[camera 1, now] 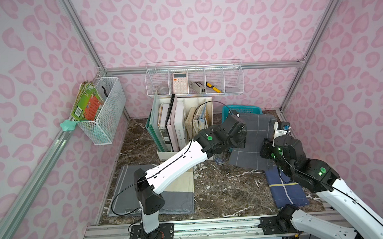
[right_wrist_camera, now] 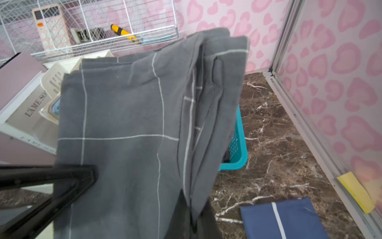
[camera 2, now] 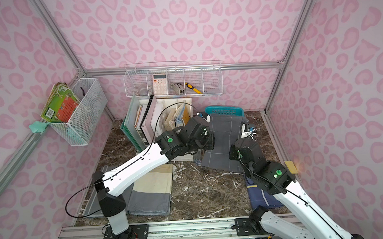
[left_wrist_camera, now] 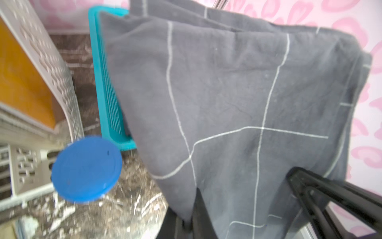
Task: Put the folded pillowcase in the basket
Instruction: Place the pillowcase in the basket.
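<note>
The folded pillowcase (camera 1: 252,139) (camera 2: 225,138) is dark grey with thin white grid lines. It stretches from both grippers toward the back right. Its far end lies over the teal lattice basket (camera 1: 241,109) (camera 2: 225,110), hiding most of it. My left gripper (left_wrist_camera: 188,222) is shut on the left side edge of the pillowcase (left_wrist_camera: 227,93). My right gripper (right_wrist_camera: 193,222) is shut on the right side edge of the cloth (right_wrist_camera: 128,115). A side wall of the basket (left_wrist_camera: 107,82) (right_wrist_camera: 237,144) shows beside the fabric in each wrist view.
A blue-lidded jar (left_wrist_camera: 86,169) (camera 1: 220,159) stands just left of the pillowcase, beside a white file organiser full of books (camera 1: 182,125). A navy folded cloth (camera 1: 286,189) lies under the right arm. Grey and cream folded cloths (camera 1: 176,192) lie front left. A yellow sponge (right_wrist_camera: 355,192) sits by the right wall.
</note>
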Controlling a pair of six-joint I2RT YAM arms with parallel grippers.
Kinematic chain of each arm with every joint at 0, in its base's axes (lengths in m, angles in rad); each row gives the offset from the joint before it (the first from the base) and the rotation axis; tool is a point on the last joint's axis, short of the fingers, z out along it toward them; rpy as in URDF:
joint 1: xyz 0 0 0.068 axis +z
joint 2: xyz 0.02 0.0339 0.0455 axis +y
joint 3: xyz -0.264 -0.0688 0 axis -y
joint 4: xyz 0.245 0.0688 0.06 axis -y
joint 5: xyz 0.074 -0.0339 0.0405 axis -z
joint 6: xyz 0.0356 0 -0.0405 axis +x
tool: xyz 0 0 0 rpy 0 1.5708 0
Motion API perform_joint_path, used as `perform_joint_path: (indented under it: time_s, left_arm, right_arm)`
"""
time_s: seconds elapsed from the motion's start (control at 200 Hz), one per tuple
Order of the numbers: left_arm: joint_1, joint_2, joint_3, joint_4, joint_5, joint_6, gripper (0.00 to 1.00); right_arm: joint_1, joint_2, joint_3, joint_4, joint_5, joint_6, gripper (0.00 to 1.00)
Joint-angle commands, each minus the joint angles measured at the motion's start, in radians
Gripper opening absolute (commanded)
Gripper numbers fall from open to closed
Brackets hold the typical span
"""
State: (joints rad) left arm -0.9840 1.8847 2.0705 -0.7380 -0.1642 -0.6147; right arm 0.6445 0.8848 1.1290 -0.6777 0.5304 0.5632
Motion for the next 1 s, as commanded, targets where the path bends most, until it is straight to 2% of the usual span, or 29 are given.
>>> perform_joint_path:
  time_s: [0.0, 0.1, 0.175, 0.285, 0.44, 0.565, 0.735, 0.995]
  left_arm:
    - [0.016, 0.09, 0.156, -0.093, -0.007, 0.072, 0.0]
    - [0.042, 0.217, 0.377, -0.215, -0.039, 0.081, 0.0]
    - [0.074, 0.277, 0.461, -0.228, -0.011, 0.078, 0.0]
    - [0.115, 0.304, 0.454, -0.148, 0.04, 0.068, 0.0]
    - [0.14, 0.342, 0.403, 0.059, 0.081, 0.143, 0.0]
    - [0.186, 0.392, 0.409, 0.152, 0.141, 0.143, 0.0]
    - [0.236, 0.46, 0.423, 0.232, 0.184, 0.157, 0.0]
    - [0.27, 0.55, 0.44, 0.279, 0.234, 0.167, 0.0]
  right_arm:
    - [-0.098, 0.064, 0.043, 0.115, -0.104, -0.095, 0.0]
    - [-0.194, 0.137, 0.083, 0.161, -0.206, -0.117, 0.0]
    - [-0.248, 0.188, 0.104, 0.191, -0.246, -0.124, 0.0]
    - [-0.311, 0.262, 0.117, 0.245, -0.301, -0.119, 0.0]
    - [-0.366, 0.371, 0.131, 0.312, -0.36, -0.084, 0.0]
    - [-0.397, 0.426, 0.131, 0.365, -0.362, -0.085, 0.0]
    - [-0.446, 0.509, 0.138, 0.438, -0.431, -0.095, 0.0]
    - [-0.472, 0.621, 0.149, 0.51, -0.451, -0.108, 0.0]
